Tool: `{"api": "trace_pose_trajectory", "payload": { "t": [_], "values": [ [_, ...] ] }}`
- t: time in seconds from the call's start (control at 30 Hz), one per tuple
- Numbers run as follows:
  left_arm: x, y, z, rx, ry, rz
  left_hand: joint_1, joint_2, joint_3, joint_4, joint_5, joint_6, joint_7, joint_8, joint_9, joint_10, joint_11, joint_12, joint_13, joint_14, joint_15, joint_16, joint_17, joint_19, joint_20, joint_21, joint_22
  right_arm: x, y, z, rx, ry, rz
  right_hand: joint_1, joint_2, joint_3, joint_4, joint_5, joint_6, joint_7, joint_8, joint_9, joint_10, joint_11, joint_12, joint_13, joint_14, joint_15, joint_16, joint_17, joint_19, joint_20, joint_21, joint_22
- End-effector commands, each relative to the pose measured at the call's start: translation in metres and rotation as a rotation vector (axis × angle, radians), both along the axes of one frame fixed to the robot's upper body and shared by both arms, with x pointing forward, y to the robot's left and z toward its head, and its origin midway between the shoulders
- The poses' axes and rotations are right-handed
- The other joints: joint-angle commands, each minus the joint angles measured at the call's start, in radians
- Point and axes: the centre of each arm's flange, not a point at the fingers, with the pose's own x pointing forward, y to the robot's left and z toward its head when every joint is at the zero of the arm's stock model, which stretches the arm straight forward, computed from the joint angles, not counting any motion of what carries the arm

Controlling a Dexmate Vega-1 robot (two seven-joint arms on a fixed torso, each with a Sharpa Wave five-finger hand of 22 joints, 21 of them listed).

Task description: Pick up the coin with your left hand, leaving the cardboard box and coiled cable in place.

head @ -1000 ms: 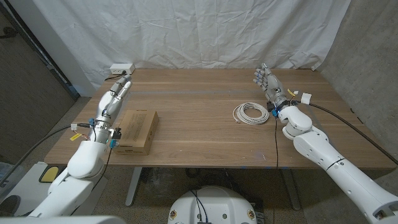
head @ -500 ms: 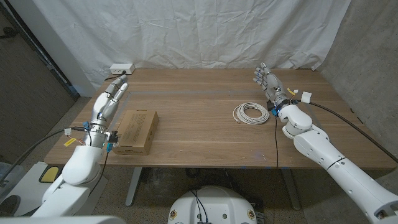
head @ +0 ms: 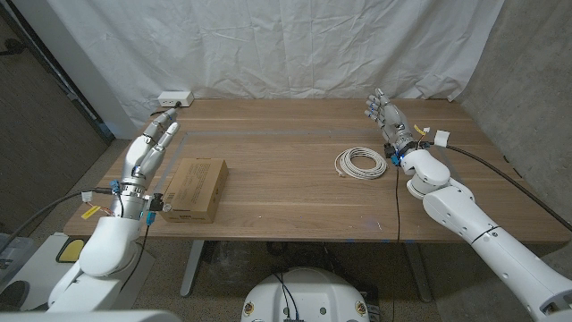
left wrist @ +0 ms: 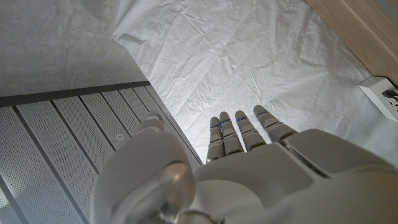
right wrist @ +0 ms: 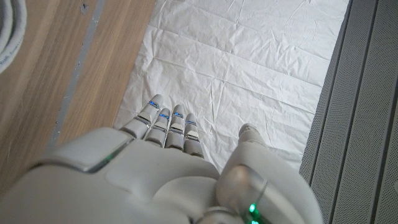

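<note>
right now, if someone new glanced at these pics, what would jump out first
Probably the two white robot arms coming in from the bottom corners of the wooden table, the left hand and the right hand both raised with fingers extended, holding nothing. Next, the cardboard box lying beside the left hand, and the coiled cable near the right hand. I cannot make out a coin.

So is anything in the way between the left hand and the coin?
I cannot make out the coin. The flat brown cardboard box lies just inward of the left hand, so a reach across the table may have to clear it.
</note>
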Motion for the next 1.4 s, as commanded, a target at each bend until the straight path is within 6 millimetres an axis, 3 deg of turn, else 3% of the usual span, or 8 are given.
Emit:
{"api": "trace_pose_trajectory", "payload": {
  "t": [0.03,0.47,1.07,1.23,1.4],
  "values": [
    [-0.02,0.004,-0.007,0.027,-0.01,0.094,0.01,0.0,0.003,-0.008,0.007,0.009,0.004,-0.001,0.001,0.006,-0.001,0.001,0.005,0.006,-0.009,-0.001,0.004,0.001,-0.058,-0.001,0.006,-0.003,-0.004,0.001,0.009,-0.005,-0.008,0.007,0.006,0.004,-0.007,-0.004,0.009,-0.002,0.0,0.001,0.004,-0.002,-0.002,0.005,0.006,0.004,-0.002,0.001,0.012,-0.033,-0.003,0.006],
    [-0.035,0.004,-0.014,0.083,0.034,0.158,0.015,0.0,0.0,-0.01,0.008,0.019,-0.004,-0.002,0.002,0.021,-0.011,0.001,0.006,0.021,-0.015,0.001,0.005,0.02,-0.054,0.003,0.006,-0.003,-0.003,-0.002,0.012,-0.006,-0.008,0.007,0.006,0.003,-0.009,-0.006,0.01,-0.001,0.0,0.001,0.005,-0.003,-0.004,0.006,0.007,0.005,-0.003,0.002,0.013,-0.033,-0.008,0.006],
    [-0.051,0.007,-0.038,0.045,0.077,0.211,0.027,-0.003,-0.002,-0.017,0.01,0.041,-0.002,0.0,0.002,0.025,0.004,-0.004,0.006,0.023,-0.013,-0.004,0.005,0.017,-0.043,-0.002,0.007,-0.009,-0.003,-0.008,0.01,0.0,-0.02,0.009,0.007,0.005,-0.011,-0.008,0.009,-0.003,-0.002,0.001,0.005,-0.002,-0.006,0.006,0.007,0.005,-0.003,0.002,0.015,-0.031,-0.013,0.006],
    [-0.052,0.006,-0.044,0.056,0.099,0.213,0.034,-0.003,-0.003,-0.021,0.011,0.051,-0.005,0.0,0.002,0.024,-0.007,-0.008,0.006,0.017,-0.017,-0.009,0.005,0.006,-0.011,-0.009,0.008,-0.011,-0.001,-0.009,0.009,-0.003,-0.018,0.01,0.007,0.005,-0.012,-0.009,0.009,-0.003,-0.002,0.001,0.006,-0.001,-0.006,0.006,0.007,0.006,-0.004,0.003,0.016,-0.031,-0.015,0.006],
    [-0.059,0.006,-0.047,0.071,0.11,0.249,0.039,-0.003,-0.003,-0.024,0.012,0.057,-0.005,0.0,0.002,0.016,-0.002,-0.013,0.006,0.008,-0.018,-0.013,0.005,-0.005,-0.009,-0.014,0.008,-0.012,-0.001,-0.01,0.01,-0.003,-0.019,0.01,0.008,0.005,-0.012,-0.009,0.009,-0.003,-0.002,0.001,0.007,-0.002,-0.006,0.006,0.008,0.006,-0.003,0.003,0.017,-0.03,-0.016,0.007]
  ]
}}
